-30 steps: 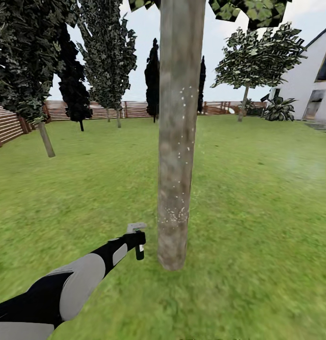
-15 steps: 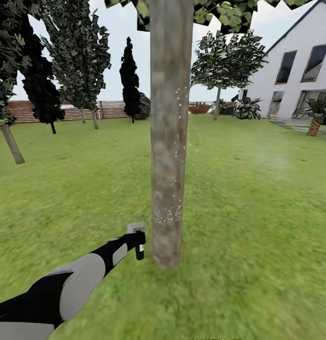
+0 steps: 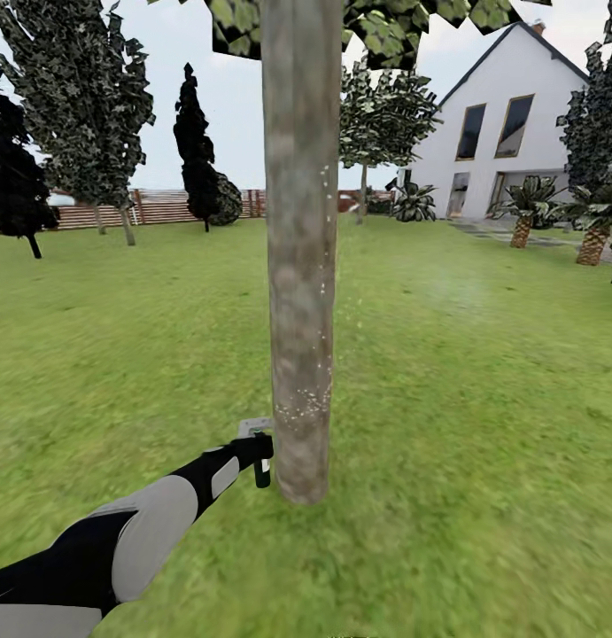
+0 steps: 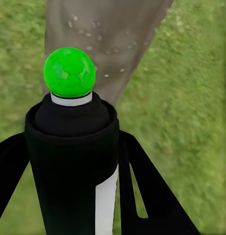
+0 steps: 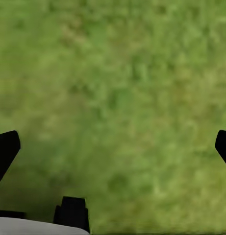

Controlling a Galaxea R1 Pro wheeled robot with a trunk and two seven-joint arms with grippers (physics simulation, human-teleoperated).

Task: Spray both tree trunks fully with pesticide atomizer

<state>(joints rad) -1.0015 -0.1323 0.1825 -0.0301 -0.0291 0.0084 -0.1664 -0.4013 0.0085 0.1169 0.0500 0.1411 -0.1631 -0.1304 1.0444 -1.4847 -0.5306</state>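
The atomizer (image 3: 262, 470), a dark bottle with a pale mark and a green ball top (image 4: 69, 72), sits clamped between the two black fingers (image 4: 147, 196) of the left gripper (image 3: 258, 455), its top pointing past the jaws at the trunk (image 3: 298, 266) just ahead. That trunk, flecked with pale specks, stands just beyond the gripper on the lawn (image 3: 474, 399). The right gripper (image 5: 113, 147) hangs over bare grass (image 5: 117, 88), its jaws spread wide with nothing between them.
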